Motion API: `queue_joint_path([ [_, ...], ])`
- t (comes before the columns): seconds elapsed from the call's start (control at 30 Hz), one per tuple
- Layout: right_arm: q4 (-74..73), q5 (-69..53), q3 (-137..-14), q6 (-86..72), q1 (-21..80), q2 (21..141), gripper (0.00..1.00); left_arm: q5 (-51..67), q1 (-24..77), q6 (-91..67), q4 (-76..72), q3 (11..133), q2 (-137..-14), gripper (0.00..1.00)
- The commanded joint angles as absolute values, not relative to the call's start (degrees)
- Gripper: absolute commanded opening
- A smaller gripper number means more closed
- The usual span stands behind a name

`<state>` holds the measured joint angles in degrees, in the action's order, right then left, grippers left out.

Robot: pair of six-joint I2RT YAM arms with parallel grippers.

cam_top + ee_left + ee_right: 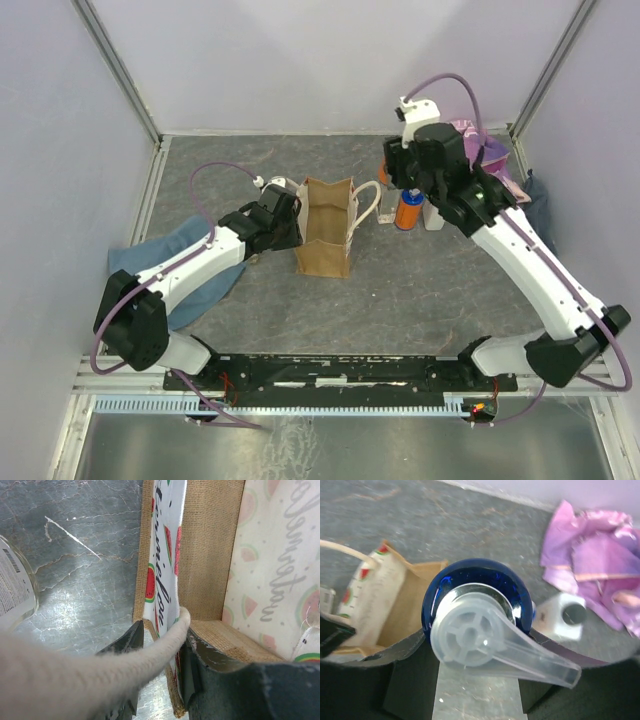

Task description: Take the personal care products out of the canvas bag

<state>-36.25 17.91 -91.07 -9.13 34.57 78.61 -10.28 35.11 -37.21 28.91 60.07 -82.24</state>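
Bag sits mid-frame in the top view, with the left tool clamped on its wall and handle to steady it. Right tool is gripping a blue-capped pump bottle, already out of the bag, upper right beside the white bottle. Next, I'd guess: set it on the table and let go.

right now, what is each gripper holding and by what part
The left gripper pinches the canvas bag by its rim; right gripper clamps the pump bottle around its blue cap.
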Motion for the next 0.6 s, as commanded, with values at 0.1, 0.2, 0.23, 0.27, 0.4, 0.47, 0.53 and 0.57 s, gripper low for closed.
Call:
queue_joint_path([
  [0.1,-33.16,23.00,-82.61,-10.21,30.71,71.55,0.51,-9.68,35.14,-36.41,29.51,62.31,-82.88,0.41],
  [0.2,-31.20,23.09,-76.87,-11.27,30.46,70.20,0.51,-9.80,35.12,-36.39,29.82,62.47,-82.88,0.41],
  [0.23,-30.40,23.23,-75.69,-11.91,30.28,69.86,0.51,-9.73,35.10,-36.39,29.82,62.53,-82.88,0.41],
  [0.27,-29.46,23.21,-73.96,-12.48,30.08,69.48,0.51,-9.65,35.08,-36.42,29.80,62.57,-82.88,0.41],
  [0.4,-25.02,23.66,-67.11,-14.34,29.59,69.30,0.50,-9.16,35.16,-36.61,29.78,62.75,-82.88,0.41],
  [0.47,-21.98,24.06,-63.89,-15.33,29.34,70.23,0.49,-8.87,35.16,-36.73,29.80,62.76,-82.64,0.41],
  [0.53,-19.06,23.86,-61.26,-16.61,29.05,71.42,0.49,-8.77,35.14,-36.82,29.92,62.83,-82.23,0.41],
  [0.57,-18.33,23.75,-60.50,-17.20,28.91,71.90,0.49,-8.85,35.15,-36.78,30.15,62.96,-81.98,0.41],
])
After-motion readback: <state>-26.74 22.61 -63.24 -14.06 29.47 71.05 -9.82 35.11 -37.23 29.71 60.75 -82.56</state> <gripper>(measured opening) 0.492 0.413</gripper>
